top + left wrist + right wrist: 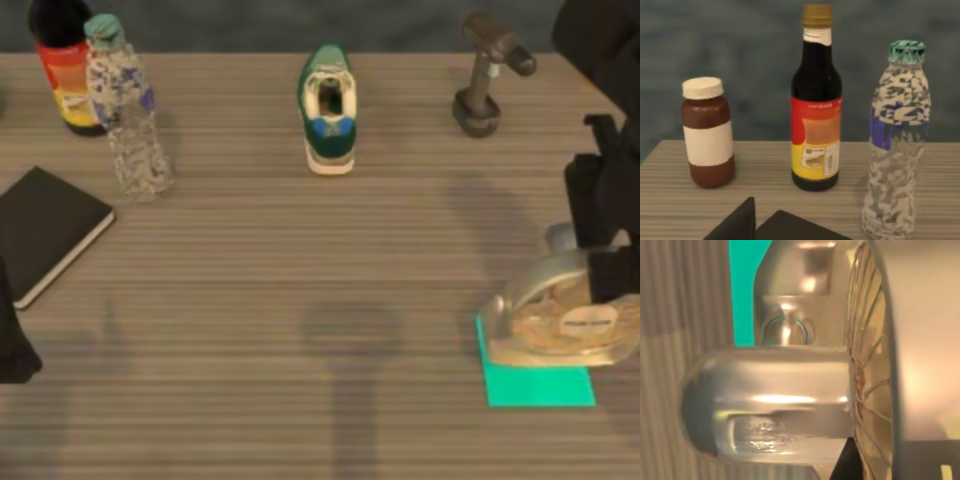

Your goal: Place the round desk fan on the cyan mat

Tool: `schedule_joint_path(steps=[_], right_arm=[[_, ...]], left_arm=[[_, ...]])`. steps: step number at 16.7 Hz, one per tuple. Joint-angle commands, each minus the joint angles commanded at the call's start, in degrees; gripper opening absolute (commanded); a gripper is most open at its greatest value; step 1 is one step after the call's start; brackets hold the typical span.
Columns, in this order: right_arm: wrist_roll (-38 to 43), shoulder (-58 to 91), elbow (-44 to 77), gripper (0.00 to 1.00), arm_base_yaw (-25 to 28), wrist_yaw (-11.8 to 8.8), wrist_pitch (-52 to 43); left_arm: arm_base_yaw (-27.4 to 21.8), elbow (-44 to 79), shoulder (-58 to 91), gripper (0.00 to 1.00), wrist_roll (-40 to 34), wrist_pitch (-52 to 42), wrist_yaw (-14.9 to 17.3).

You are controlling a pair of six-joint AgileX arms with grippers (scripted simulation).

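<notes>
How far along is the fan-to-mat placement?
Mostly done: the round desk fan is over the cyan mat at the table's right, covering its far part. In hand: the right gripper is at the fan's rim; whether it grips is unclear. Left: confirm the fan rests on the mat, release, retract. The left arm is parked at the left edge.

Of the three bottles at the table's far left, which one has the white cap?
The short brown jar with a plain white label. The dark sauce bottle has a gold cap, and the clear water bottle a green one.

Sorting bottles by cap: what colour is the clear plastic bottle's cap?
Teal-green; the clear plastic bottle's cap shows best in the left wrist view.
</notes>
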Motion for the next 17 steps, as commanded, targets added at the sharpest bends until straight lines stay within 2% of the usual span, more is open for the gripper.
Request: schedule_joint_path(steps=[5,11,15,17], right_arm=[[0.0,0.3,0.0,0.00,0.3,0.0,0.2],[-0.2,0.9,-6.3,0.00,-0.2,0.0,7.4],[-0.2,1.0,-6.8,0.00,-0.2,0.0,7.8],[-0.2,1.0,-6.8,0.15,-0.2,0.0,7.8]], left_arm=[[0.0,0.0,0.0,1.00,0.0,0.0,0.0],[0.0,0.0,0.0,1.00,0.0,0.0,0.0],[0.0,0.0,0.0,1.00,0.0,0.0,0.0],[0.0,0.0,0.0,1.00,0.0,0.0,0.0]])
